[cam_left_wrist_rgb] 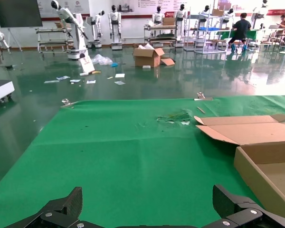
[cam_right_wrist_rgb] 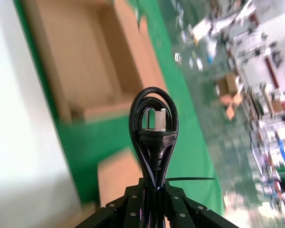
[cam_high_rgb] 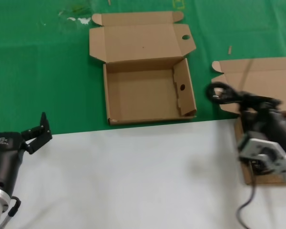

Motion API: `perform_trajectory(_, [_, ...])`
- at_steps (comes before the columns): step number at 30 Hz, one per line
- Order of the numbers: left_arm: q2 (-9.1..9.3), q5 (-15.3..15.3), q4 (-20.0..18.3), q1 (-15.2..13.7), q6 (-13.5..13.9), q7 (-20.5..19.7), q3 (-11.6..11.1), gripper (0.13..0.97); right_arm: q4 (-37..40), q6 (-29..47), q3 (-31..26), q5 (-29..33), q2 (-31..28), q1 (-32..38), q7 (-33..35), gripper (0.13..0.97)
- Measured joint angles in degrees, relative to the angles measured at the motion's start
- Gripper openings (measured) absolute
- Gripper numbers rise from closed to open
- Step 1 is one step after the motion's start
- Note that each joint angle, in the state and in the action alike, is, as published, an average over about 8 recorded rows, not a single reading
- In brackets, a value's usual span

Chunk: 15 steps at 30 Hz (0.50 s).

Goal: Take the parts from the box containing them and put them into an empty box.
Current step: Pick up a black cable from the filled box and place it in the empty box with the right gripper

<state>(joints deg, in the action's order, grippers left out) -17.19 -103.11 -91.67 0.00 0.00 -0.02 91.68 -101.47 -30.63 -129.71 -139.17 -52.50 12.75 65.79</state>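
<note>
My right gripper is shut on a black coiled power cord, held in the air by the left edge of the plain-lidded source box at the right. In the right wrist view the cord's loop and plug stick out past the shut gripper. The empty box with a round hole in its lid flap lies open at the centre; it also shows in the right wrist view and the left wrist view. My left gripper is open and idle at the near left; it shows in its own view.
The empty box lies on a green mat covering the far half of the table; the near half is white. The source box's inside is hidden behind my right arm.
</note>
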Motion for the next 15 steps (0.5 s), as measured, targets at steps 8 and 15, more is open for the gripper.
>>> perform_trajectory(8, [0.0,0.0,0.0,0.0,0.0,0.0,0.0,0.966,3.8,2.5,-6.4,3.8,11.5,7.7,4.4,0.199])
perform_trajectory(15, [0.0,0.0,0.0,0.0,0.0,0.0,0.0,0.966,14.5,6.9,-10.8,10.6,25.3,15.9,5.7,0.199])
